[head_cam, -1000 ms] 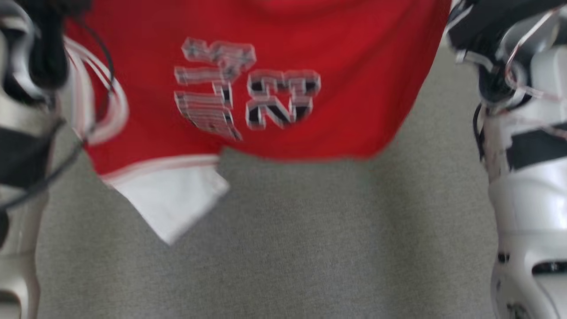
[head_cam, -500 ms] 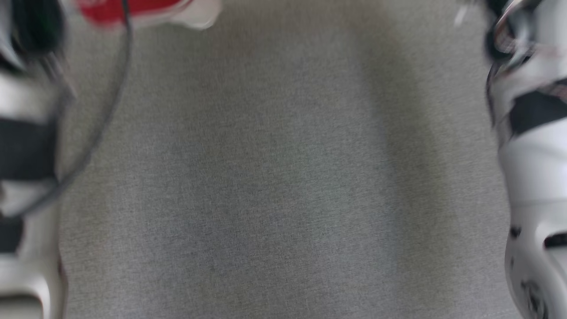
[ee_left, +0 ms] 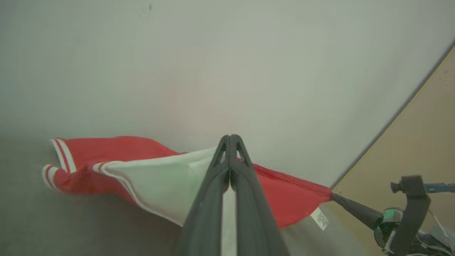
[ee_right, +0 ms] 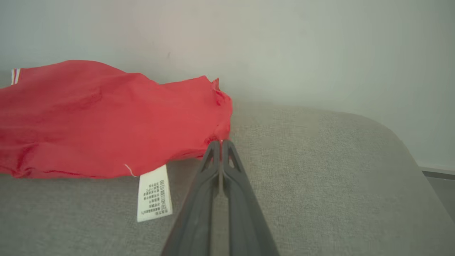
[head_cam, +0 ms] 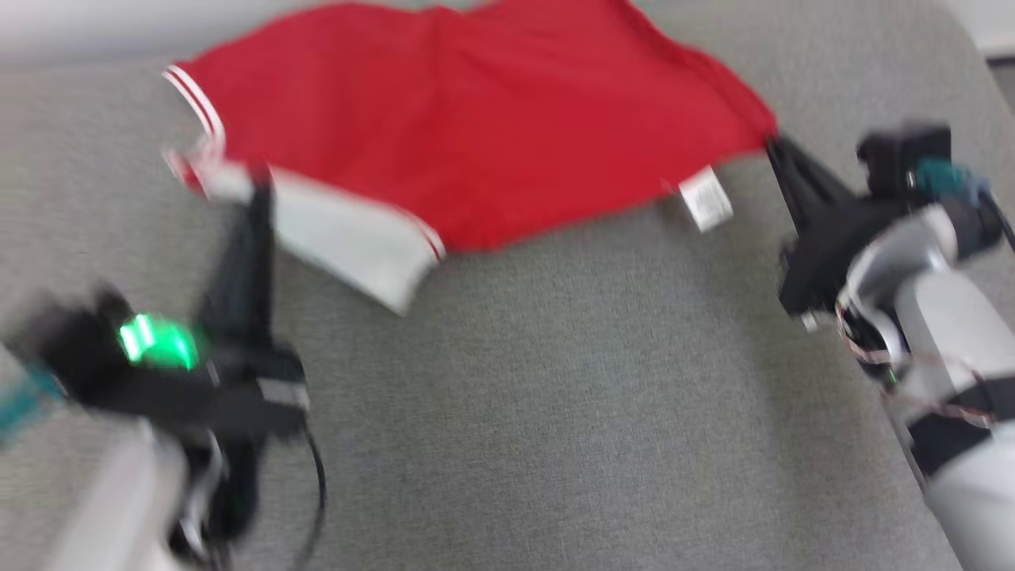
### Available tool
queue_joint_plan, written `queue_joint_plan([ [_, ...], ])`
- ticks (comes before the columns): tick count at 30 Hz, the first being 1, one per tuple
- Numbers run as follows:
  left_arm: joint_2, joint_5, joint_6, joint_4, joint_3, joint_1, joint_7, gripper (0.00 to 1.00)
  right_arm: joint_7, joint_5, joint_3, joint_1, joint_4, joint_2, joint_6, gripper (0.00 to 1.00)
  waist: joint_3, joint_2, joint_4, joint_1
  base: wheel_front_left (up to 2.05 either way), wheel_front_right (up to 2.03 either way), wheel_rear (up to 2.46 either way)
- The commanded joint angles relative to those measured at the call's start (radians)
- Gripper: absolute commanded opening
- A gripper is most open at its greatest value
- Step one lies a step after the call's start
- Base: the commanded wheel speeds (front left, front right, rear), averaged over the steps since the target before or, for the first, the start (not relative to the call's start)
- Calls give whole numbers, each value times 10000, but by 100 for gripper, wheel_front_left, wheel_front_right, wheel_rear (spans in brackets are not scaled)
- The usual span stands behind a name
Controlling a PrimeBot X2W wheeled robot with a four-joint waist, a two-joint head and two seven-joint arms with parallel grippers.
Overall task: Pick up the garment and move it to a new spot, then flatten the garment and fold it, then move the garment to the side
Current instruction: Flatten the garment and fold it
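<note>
The garment (head_cam: 476, 135) is a red shirt with white, red-striped sleeves, stretched out low over the far part of the grey cloth-covered surface (head_cam: 555, 396), plain side up. My left gripper (head_cam: 258, 186) is shut on its white sleeve end; in the left wrist view the fingertips (ee_left: 230, 137) pinch white cloth of the garment (ee_left: 142, 170). My right gripper (head_cam: 773, 147) is shut on the shirt's right corner, and in the right wrist view its tips (ee_right: 221, 142) meet the edge of the red garment (ee_right: 89, 121). A white care label (ee_right: 154, 193) hangs from the hem.
The grey surface ends in a rounded corner (ee_right: 391, 135) on the right, with a pale wall (ee_right: 284, 42) just behind the shirt. Tan floor (ee_left: 426, 135) lies beyond the right edge. The near half of the surface is bare cloth.
The head camera has swung a great deal. The shirt, earlier hanging close with its printed side showing, now lies stretched between both grippers farther away, plain side up.
</note>
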Motion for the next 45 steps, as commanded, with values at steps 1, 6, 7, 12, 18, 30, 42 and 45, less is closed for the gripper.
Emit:
queue_joint_plan([
  [1, 26, 11, 204, -135, -135, 703, 134, 0, 258, 57, -122, 520, -338, -196, 14, 0, -766, -1, 350, 1, 0, 0, 0],
  [6, -306, -676, 897, -137, -377, 2988, 412, 0, 1418, -88, -803, 2468, -1441, -468, 14, 0, -1742, -1, 530, 1, 0, 0, 0],
  [7, -261, -616, 1009, -92, -487, 3322, 441, 0, 1610, -167, -1011, 2833, -1672, -481, 13, 0, -1886, -1, 559, 1, 0, 0, 0],
  [12, -775, -1261, 1544, 121, -635, 4903, 442, 0, 2265, -512, -2192, 4968, -2798, 8, 13, 0, -2749, -1, 787, 1, 0, 0, 0],
  [18, -1449, -2909, 1698, -104, -249, 6546, 721, 0, 2760, -734, -3449, 7015, -4134, 905, 13, 0, -3453, -1, 896, 1, 0, 0, 0],
  [30, -734, -5465, 2327, -1880, -327, 8850, 3333, 0, 3096, -1968, -4908, 8744, -4871, 2070, 13, 0, -3776, -1, 1129, 1, 0, 0, 0],
  [42, -1048, -5034, 2449, -2030, -108, 7683, 2893, 0, 3268, -1868, -5302, 8831, -5500, 2737, 13, 0, -3845, -1, 1362, 1, 0, 0, 0],
  [45, -1369, -4721, 2505, -1661, -226, 6807, 2738, 0, 3136, -1851, -5269, 8606, -5533, 2765, 13, 0, -3814, -1, 1378, 1, 0, 0, 0],
])
